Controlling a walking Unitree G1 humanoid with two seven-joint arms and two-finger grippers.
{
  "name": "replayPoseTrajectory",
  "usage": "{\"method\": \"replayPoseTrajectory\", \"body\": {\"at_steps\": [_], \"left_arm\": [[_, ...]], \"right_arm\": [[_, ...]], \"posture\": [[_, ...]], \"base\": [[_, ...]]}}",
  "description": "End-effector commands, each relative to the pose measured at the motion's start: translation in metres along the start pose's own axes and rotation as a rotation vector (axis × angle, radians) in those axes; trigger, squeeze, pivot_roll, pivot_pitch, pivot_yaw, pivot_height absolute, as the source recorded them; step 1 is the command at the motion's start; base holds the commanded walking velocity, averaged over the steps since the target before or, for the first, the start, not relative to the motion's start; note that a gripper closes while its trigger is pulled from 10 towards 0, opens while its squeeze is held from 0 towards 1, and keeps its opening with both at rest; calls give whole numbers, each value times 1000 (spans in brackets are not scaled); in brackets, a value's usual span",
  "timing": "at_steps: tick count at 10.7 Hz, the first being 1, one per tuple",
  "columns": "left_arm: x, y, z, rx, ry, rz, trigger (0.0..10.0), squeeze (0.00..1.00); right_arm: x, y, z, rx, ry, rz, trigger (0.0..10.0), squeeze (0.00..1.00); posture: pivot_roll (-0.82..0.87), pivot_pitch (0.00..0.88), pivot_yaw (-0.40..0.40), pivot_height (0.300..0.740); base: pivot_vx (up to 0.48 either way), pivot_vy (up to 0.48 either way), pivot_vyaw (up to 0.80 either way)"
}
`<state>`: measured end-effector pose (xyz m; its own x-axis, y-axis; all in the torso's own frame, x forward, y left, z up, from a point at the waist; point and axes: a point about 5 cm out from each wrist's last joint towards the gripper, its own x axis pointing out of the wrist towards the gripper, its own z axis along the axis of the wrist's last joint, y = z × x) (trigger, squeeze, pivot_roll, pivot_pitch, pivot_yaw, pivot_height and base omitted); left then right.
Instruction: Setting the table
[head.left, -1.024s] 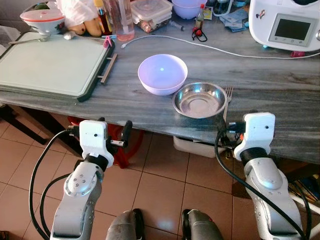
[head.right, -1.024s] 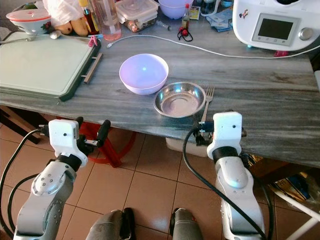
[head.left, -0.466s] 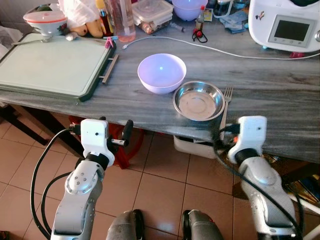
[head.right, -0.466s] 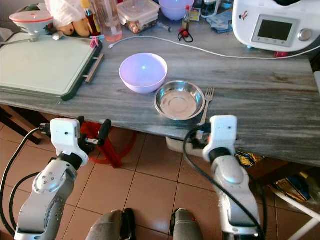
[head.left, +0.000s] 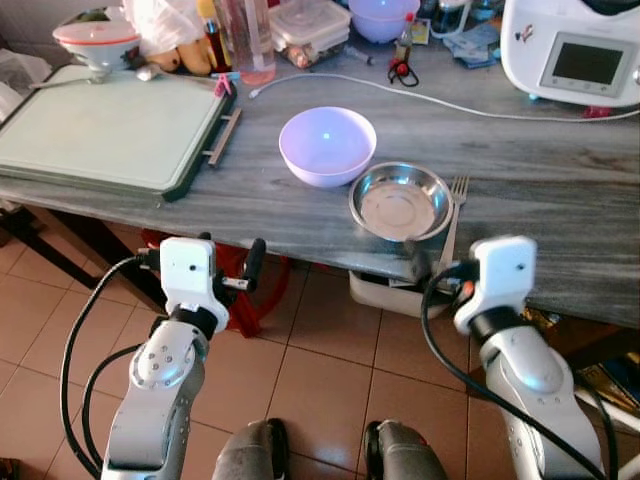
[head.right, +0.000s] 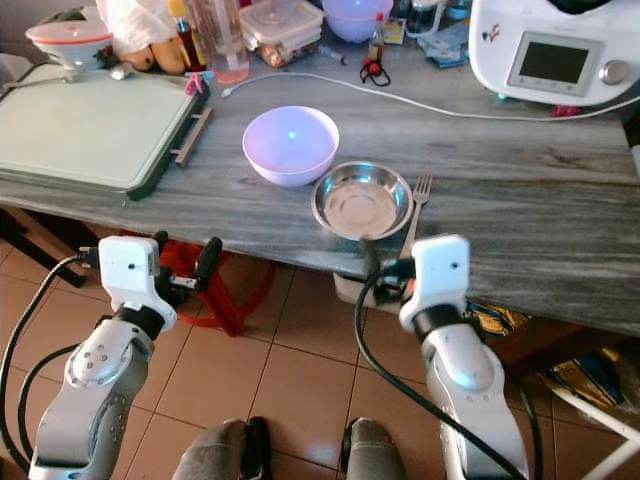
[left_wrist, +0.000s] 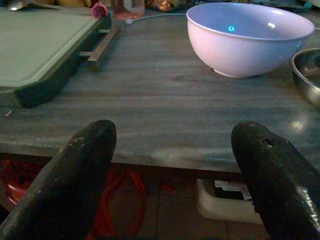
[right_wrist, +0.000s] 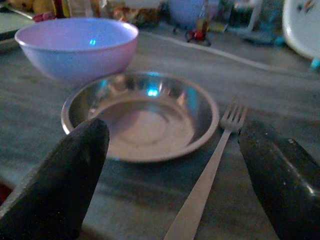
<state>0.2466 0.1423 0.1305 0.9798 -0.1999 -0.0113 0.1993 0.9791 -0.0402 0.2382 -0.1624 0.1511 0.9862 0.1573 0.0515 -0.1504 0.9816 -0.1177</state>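
On your desk (head.left: 560, 200) the place setting looks partly laid: the lilac bowl (head.left: 327, 146) sits touching the steel dish (head.left: 400, 201), with the fork (head.left: 452, 213) just beside the dish near the front edge. Your right claw (right_wrist: 175, 200) is spread wide and empty at the desk edge, facing dish and fork. Your left claw (left_wrist: 170, 175) hangs released, off the edge. I'd judge other items remain to be set.

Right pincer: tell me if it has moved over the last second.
Yes. The right pincer has drawn back slightly toward the robot and shifted leftward; the shift is small, and it still sits at the table edge beside the fork.
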Motion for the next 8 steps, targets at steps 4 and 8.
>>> {"method": "replayPoseTrajectory", "body": {"at_steps": [4, 8], "left_arm": [[-2, 2, -3, 5, 6, 23, 10000, 0], [5, 4, -7, 5, 4, 31, 10000, 0]], "right_arm": [[7, -4, 5, -31, -50, -76, 10000, 0], [14, -15, -8, -25, -39, -182, 10000, 0]], "posture": [[-45, 118, 52, 740], [-50, 55, 59, 740]], "base": [[-338, 0, 0], [-427, 0, -236]]}}
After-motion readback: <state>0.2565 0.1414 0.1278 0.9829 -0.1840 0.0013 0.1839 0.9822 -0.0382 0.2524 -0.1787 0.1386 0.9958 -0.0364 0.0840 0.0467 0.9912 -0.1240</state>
